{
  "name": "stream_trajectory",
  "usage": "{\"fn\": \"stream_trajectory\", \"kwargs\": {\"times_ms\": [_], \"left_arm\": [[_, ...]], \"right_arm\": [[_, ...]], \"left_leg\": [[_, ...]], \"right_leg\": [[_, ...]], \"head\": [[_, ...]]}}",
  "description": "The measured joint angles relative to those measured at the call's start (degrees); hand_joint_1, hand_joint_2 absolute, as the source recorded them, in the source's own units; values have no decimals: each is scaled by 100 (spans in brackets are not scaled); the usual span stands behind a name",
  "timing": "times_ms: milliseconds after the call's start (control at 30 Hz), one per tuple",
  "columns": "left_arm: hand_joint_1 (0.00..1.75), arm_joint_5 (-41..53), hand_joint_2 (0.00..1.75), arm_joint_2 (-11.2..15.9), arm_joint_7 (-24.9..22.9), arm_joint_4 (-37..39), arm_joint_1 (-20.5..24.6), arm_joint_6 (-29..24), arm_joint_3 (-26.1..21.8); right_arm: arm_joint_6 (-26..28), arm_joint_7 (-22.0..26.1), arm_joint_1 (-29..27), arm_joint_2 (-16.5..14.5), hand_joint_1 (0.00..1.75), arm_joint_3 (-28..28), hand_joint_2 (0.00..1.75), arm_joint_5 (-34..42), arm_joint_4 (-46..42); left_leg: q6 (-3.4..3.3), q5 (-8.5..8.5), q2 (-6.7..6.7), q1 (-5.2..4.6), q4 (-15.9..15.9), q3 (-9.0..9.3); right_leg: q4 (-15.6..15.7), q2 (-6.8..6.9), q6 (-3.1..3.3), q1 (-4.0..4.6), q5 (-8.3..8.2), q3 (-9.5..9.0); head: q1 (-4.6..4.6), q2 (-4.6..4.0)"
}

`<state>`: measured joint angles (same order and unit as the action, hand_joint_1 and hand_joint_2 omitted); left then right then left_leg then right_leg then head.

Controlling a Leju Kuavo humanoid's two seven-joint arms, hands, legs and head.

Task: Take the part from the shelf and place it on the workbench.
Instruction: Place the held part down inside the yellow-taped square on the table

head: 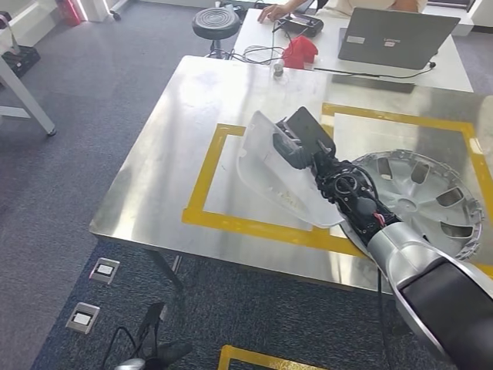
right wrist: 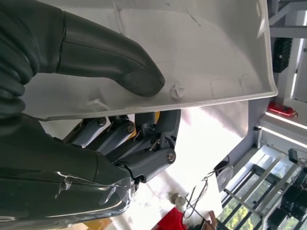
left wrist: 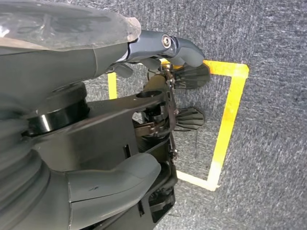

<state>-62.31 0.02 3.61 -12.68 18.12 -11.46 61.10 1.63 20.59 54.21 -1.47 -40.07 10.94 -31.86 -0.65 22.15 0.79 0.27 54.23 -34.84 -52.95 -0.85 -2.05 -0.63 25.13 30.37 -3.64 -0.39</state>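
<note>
The part is a white, shallow plastic shell. My right hand grips it, with the thumb on its inner face and the fingers curled under its rim. It is tilted over the left yellow-taped rectangle of the steel workbench; whether its lower edge touches the top I cannot tell. My left hand hangs over the carpet with its fingers apart and nothing in them.
A silver hubcap lies in the right taped rectangle, close under my right forearm. Behind the bench stands a white table with a laptop, a red cloth, cables and a person's hand. A black stool stands beside it.
</note>
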Motion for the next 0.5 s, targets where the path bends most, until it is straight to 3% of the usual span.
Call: {"fn": "stream_trajectory", "kwargs": {"times_ms": [500], "left_arm": [[0, 204, 175, -214, -6, 0, 66, 202, 225]], "right_arm": [[545, -759, 516, -368, 175, -415, 175, -822, 685]], "left_leg": [[1, -1, 0, 0, 0, 1]], "right_leg": [[0, 0, 0, 0, 0, 0]], "head": [[-1, 0]]}}
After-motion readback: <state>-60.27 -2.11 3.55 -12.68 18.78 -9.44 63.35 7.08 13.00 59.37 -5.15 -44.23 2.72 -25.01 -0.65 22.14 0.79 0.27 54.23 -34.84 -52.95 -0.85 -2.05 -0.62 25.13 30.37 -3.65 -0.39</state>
